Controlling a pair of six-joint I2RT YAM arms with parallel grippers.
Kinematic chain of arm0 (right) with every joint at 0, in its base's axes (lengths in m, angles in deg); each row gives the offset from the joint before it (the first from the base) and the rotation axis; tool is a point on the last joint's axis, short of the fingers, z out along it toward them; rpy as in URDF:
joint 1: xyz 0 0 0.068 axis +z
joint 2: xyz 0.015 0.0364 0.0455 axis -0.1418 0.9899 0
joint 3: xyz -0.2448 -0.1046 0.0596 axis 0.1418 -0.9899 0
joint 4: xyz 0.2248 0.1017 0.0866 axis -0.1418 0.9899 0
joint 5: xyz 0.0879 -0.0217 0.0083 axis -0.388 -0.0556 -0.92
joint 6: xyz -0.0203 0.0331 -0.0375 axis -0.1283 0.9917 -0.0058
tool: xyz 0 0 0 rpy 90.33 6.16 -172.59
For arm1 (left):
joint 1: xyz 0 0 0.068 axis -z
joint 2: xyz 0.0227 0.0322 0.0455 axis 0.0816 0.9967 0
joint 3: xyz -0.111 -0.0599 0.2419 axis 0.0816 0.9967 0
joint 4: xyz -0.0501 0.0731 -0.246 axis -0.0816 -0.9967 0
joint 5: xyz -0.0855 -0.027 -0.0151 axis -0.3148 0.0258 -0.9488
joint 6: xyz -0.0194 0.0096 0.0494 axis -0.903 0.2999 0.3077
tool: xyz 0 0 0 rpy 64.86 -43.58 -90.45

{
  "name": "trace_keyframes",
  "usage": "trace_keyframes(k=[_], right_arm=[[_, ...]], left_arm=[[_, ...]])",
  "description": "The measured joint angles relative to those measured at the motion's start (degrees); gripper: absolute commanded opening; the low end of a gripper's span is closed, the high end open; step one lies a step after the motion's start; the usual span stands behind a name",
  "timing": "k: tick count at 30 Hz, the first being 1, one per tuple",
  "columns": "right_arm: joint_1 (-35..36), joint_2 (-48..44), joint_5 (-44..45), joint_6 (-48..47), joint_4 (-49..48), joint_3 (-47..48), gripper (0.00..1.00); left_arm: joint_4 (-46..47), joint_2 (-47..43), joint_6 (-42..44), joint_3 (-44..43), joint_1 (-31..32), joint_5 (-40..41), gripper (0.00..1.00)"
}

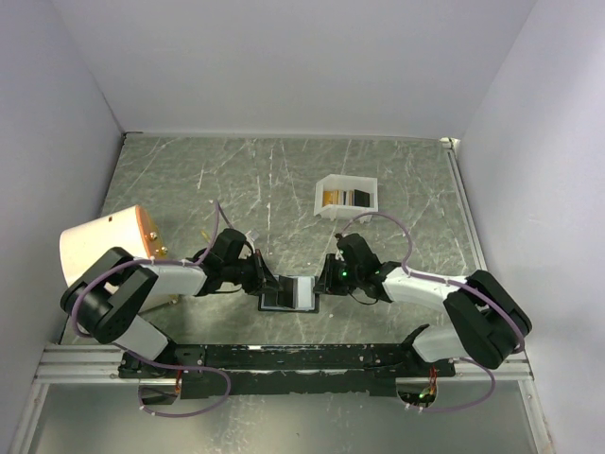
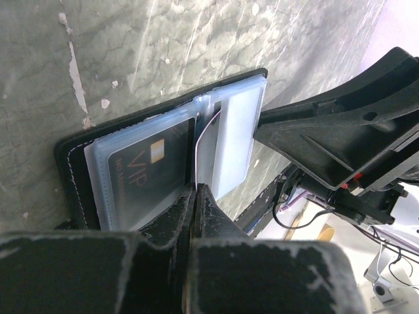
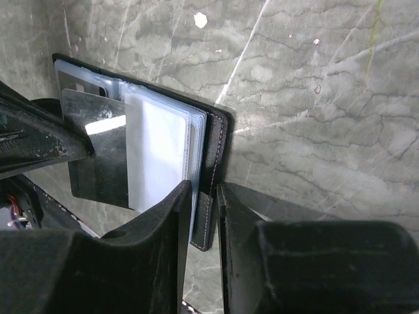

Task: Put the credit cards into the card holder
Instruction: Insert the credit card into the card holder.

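The table [image 1: 189, 180] had a grey-green marbled top (many pale scratches ran across it). A card holder [image 1: 289, 293] lay open near the front edge, a white box [image 1: 333, 212] stood further back to the right, and a pale round object [image 1: 99, 248] rested at the left.

Tabletop: grey-green marbled slab [image 1: 189, 180] spread across the scene.
Box: white rectangular plastic box [image 1: 322, 197] sat far, right of centre.
Cylinder: cream cylinder with orange rim [image 1: 104, 248] lay left.

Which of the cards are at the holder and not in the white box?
The dark card marked VIP, tucked in the holder, and another dark card, held in the left gripper; the other cards, gold and dark, lie in the box farther back.
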Motion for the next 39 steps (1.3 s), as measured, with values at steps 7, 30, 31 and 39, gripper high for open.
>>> trace_keyframes(k=[7, 30, 31, 39], right_arm=[[0.07, -0.33, 0.0, 1.46, -0.37, -0.46, 0.23], [0.07, -0.02, -1.07, 2.91, -1.36, -0.79, 0.24], [0.07, -0.02, -1.07, 2.91, -1.36, -0.79, 0.25], [0.22, 0.02, -1.29, 3.08, -1.38, -0.52, 0.3]], left_arm=[[1.07, 0.17, -0.57, 0.02, 0.0, 0.26, 0.07], [6.45, 4.35, -1.68, 0.37, 0.79, -0.52, 0.07], [6.49, 4.52, -1.68, 0.31, 0.85, -0.63, 0.1], [4.0, 5.27, -0.81, -1.05, 1.68, -0.76, 0.42]])
